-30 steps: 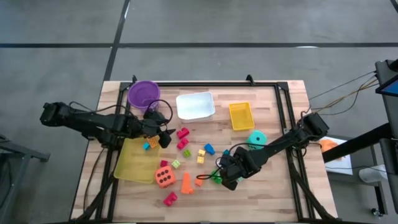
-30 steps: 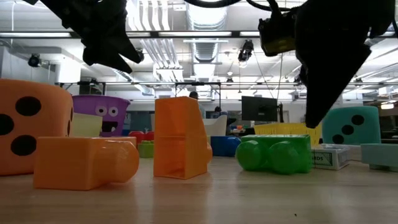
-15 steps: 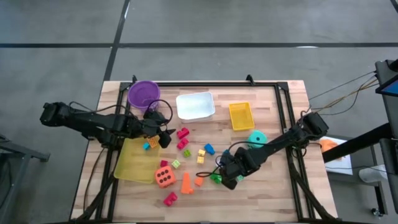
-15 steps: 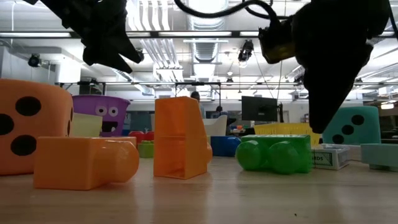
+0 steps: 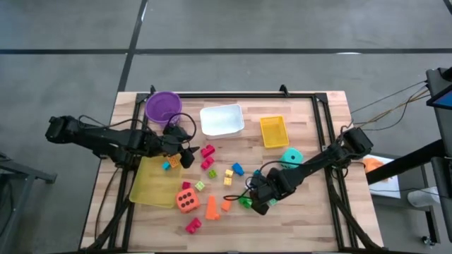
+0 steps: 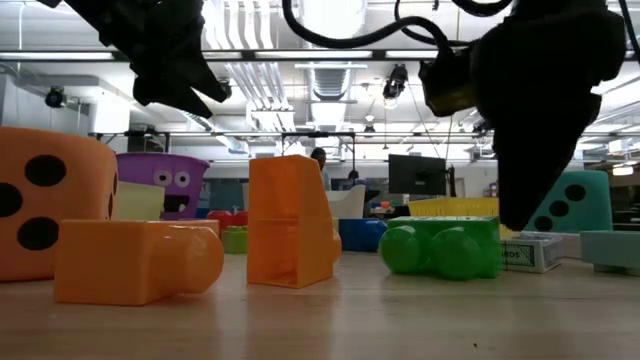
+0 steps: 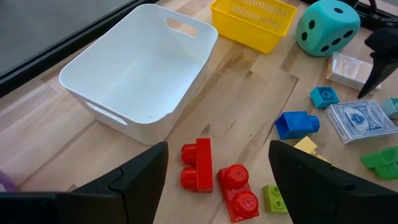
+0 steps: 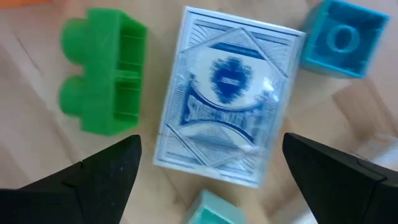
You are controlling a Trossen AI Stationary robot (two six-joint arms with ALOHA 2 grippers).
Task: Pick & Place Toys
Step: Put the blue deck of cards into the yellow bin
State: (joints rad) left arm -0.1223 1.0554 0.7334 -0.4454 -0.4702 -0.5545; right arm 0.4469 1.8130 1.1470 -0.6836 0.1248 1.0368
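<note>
Wooden table bearing scattered toys. Right gripper: fingers spread apart, holding nothing, poised directly above a blue-patterned card deck that lies flat on the wood; a green block lies just beside the deck on one side, a blue block near its opposite corner, a pale teal piece at its edge. In the overhead view this gripper sits near the table's front centre, right of an orange block. Left gripper: fingers spread apart, empty, over the table's left half just beside the large yellow tray. Its wrist camera faces two red blocks, one upright beside the other, with a small lime block close by; beyond them stand the white tray, the yellow basket and the teal die, with a blue block and a yellow block between. Orange die touches the yellow tray's front corner. Purple bowl stands at the rear left. A pink-red block lies near the front edge. Table-level view: orange blocks and the green block in the foreground, both arms overhead.
</note>
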